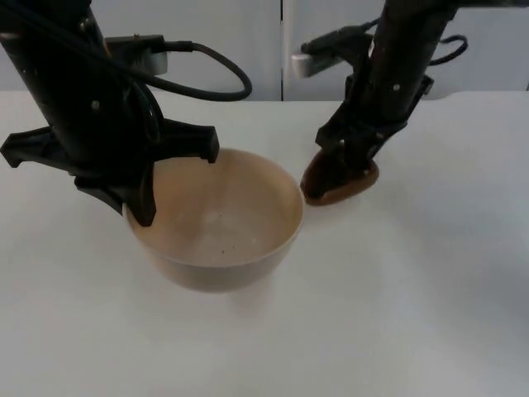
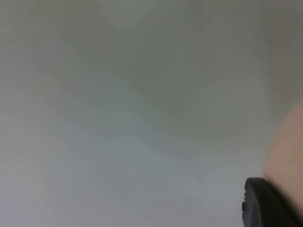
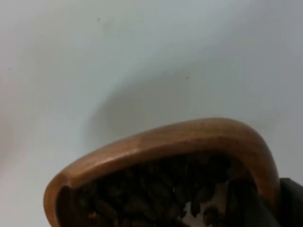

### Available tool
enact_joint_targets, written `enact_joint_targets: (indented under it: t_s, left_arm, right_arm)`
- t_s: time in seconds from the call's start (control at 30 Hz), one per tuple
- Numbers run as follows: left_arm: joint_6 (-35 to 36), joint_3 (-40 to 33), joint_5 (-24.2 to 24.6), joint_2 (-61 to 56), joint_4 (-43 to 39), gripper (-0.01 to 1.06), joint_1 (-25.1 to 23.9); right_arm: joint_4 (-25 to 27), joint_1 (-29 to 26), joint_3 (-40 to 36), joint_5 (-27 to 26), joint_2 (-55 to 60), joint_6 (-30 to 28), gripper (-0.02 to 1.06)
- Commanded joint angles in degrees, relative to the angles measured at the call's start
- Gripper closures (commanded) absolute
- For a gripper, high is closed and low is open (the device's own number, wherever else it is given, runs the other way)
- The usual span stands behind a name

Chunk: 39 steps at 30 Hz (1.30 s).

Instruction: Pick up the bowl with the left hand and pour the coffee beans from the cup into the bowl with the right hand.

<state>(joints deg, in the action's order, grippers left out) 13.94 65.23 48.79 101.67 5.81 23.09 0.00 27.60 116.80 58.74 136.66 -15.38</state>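
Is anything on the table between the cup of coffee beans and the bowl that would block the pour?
Nothing visible. The wooden cup, held by the right claw, sits just beside the beige bowl, which the left claw grips at its rim; only bare white table lies between.

A lab-like test bench: bare white table top (image 1: 413, 314) against a grey partition wall (image 1: 215, 33).

The bowl (image 1: 223, 223) is pale beige, plain inside with a few dark specks. The cup (image 3: 189, 142) is warm brown wood, its coffee beans (image 3: 151, 196) dark brown. The surface (image 1: 397, 314) is white; the far wall (image 1: 231, 33) is grey.
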Motion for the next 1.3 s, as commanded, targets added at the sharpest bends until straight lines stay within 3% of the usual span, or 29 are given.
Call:
enact_joint_targets:
  t_s: [0.0, 0.53, 0.9, 1.03, 1.27]
  left_arm:
    - [0.46, 0.25, -0.13, -0.54, 0.78, 1.05, 0.28]
    - [3.40, 0.25, -1.13, -0.54, 1.04, 1.05, 0.28]
    - [6.44, 0.25, -2.17, -0.54, 0.82, 1.05, 0.28]
    - [6.44, 0.25, -2.30, -0.54, 0.82, 1.05, 0.28]
    - [6.44, 0.25, -2.30, -0.54, 0.82, 1.05, 0.28]
  right_arm:
    - [0.00, 0.17, 0.28, 1.60, -2.59, -0.30, 1.05]
    - [0.56, 0.29, 0.28, 10.90, -18.57, 0.96, 1.05]
    - [0.00, 4.61, 0.28, 11.23, -20.09, 1.64, 1.05]
    - [-2.79, 7.26, 0.28, 11.23, -20.09, 2.81, 1.05]
    - [-12.69, 13.66, 0.28, 11.23, -20.09, 6.03, 1.05]
